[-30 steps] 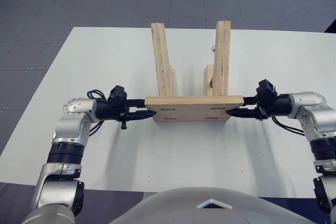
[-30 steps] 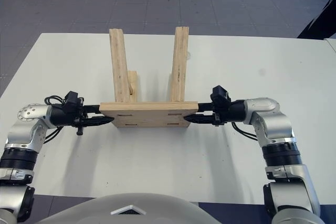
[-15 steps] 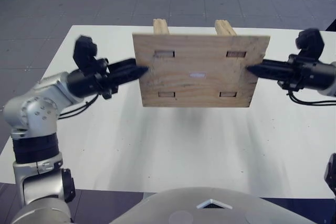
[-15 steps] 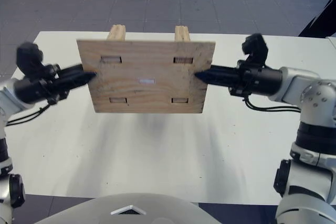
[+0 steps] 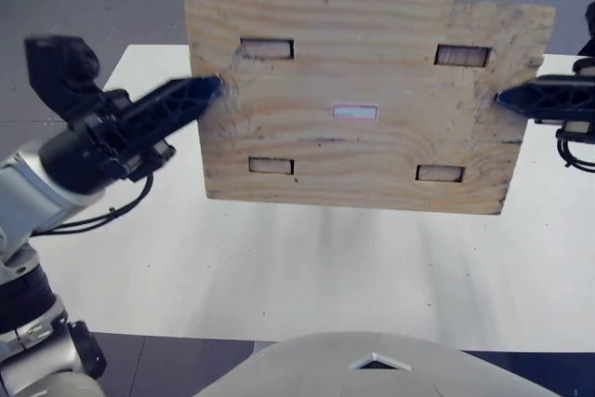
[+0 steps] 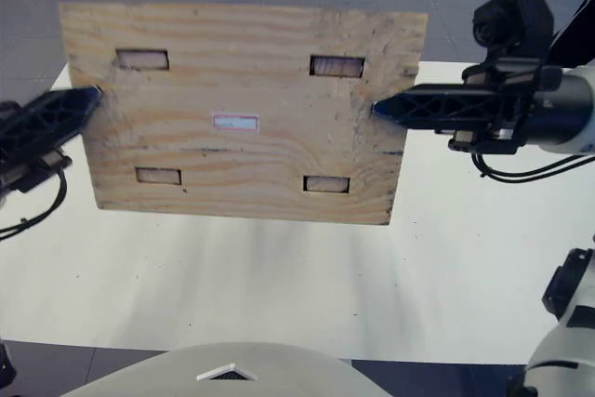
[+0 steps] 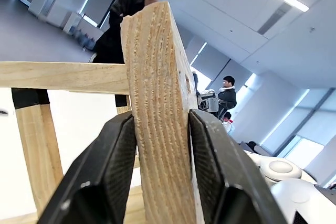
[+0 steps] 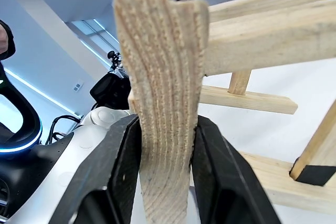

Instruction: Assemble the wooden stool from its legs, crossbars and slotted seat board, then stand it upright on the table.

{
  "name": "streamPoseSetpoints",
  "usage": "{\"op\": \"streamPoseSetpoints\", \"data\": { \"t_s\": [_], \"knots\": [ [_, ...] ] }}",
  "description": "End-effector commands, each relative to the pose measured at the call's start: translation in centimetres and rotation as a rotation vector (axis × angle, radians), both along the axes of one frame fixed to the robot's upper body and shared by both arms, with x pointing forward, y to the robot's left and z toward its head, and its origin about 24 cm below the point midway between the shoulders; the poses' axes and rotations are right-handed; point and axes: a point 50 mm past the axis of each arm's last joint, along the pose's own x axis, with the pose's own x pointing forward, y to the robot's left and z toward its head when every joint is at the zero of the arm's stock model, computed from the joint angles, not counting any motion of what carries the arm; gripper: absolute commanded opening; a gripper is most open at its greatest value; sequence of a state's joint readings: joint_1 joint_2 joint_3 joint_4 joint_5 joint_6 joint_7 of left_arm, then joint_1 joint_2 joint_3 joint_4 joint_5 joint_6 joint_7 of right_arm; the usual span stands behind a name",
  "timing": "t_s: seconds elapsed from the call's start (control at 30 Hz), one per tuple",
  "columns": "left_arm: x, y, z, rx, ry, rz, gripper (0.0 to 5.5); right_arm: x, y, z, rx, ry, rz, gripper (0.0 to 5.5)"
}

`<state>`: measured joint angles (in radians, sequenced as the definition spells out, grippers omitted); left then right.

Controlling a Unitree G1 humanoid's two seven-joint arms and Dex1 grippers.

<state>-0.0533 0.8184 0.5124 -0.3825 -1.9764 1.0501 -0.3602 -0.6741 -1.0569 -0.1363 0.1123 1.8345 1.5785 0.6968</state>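
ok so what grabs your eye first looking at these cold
The slotted seat board dominates, held up broadside to the head camera above the white table, its four rectangular slots facing the viewer. The left end effector and right end effector clamp its opposite side edges. In the wrist views the stool's leg frame juts from the board's far face.

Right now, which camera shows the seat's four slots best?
The left eye view: the seat board faces it, all four slots showing; the right eye view matches. Both wrist views catch its edge between fingers.
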Motion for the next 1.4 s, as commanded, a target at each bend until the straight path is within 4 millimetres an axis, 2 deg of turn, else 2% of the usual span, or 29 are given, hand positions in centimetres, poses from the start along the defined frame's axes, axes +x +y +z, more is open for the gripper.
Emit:
{"op": "streamPoseSetpoints", "data": {
  "t_s": [0.03,0.13,0.2,0.23,0.3,0.33,0.37,0.4,0.43,0.53,0.6,0.77,0.83,0.93,0.97,1.07,1.17,1.27,1.37,1.4],
  "knots": [
    [0.4,0.2,-0.5,0.064,0.061,0.085,1.49,0.8,0.5,0.3,0.011,0.033,-0.033,1.29],
    [2.5,-0.2,-0.2,0.033,0.08,0.143,1.49,3.1,1.4,-1.2,-0.082,0.089,-0.153,1.29],
    [4.8,-0.5,-0.5,0.024,0.164,0.196,1.5,6.0,2.2,-3.0,-0.168,0.197,-0.292,1.29],
    [6.0,-0.5,-0.9,0.014,0.225,0.235,1.5,7.7,2.5,-4.3,-0.225,0.269,-0.403,1.3],
    [7.8,-0.4,-2.2,-0.004,0.352,0.284,1.5,9.7,2.4,-6.3,-0.314,0.394,-0.528,1.31],
    [8.7,-0.3,-3.0,-0.006,0.424,0.294,1.5,10.3,2.2,-7.3,-0.361,0.452,-0.572,1.7],
    [9.7,-0.2,-3.6,-0.021,0.491,0.295,1.5,11.0,2.4,-7.6,-0.332,0.492,-0.591,1.92],
    [10.5,-0.1,-4.1,-0.031,0.548,0.305,1.89,11.6,2.6,-7.8,-0.322,0.519,-0.633,2.11],
    [11.3,0.4,-4.4,-0.043,0.598,0.329,2.05,12.2,2.7,-7.7,-0.304,0.534,-0.667,2.29],
    [13.1,2.3,-4.3,-0.092,0.708,0.399,2.58,13.2,2.6,-7.5,-0.253,0.571,-0.739,2.92],
    [13.8,4.0,-4.0,-0.103,0.748,0.471,2.58,13.4,1.7,-7.9,-0.244,0.592,-0.793,2.92],
    [12.2,8.9,-2.0,-0.176,0.647,0.573,2.58,13.5,-2.2,-6.8,-0.079,0.524,-0.936,2.92],
    [11.3,9.2,-1.8,-0.09,0.542,0.633,2.58,13.2,-2.1,-5.7,0.016,0.483,-0.887,2.92],
    [10.8,6.9,-2.6,-0.016,0.471,0.597,2.58,12.4,0.4,-4.9,0.038,0.431,-0.696,2.92],
    [10.7,6.0,-3.1,0.002,0.466,0.576,2.64,11.9,1.4,-4.9,0.02,0.405,-0.635,3.13],
    [10.4,3.9,-3.8,0.019,0.443,0.536,2.64,11.6,2.3,-4.9,-0.002,0.351,-0.638,3.56],
    [10.3,2.2,-3.9,0.05,0.407,0.513,2.64,11.0,2.3,-4.4,-0.054,0.283,-0.676,4.27],
    [10.2,1.7,-3.7,0.073,0.373,0.51,2.64,10.5,0.7,-4.7,-0.234,0.18,-0.838,4.27],
    [10.2,1.7,-3.6,0.061,0.362,0.527,2.64,10.6,-0.9,-2.5,-0.261,-0.004,-1.036,4.27],
    [10.3,1.7,-3.6,0.05,0.35,0.547,2.64,10.9,-1.2,-1.1,-0.22,-0.077,-1.104,4.27]
  ]
}}
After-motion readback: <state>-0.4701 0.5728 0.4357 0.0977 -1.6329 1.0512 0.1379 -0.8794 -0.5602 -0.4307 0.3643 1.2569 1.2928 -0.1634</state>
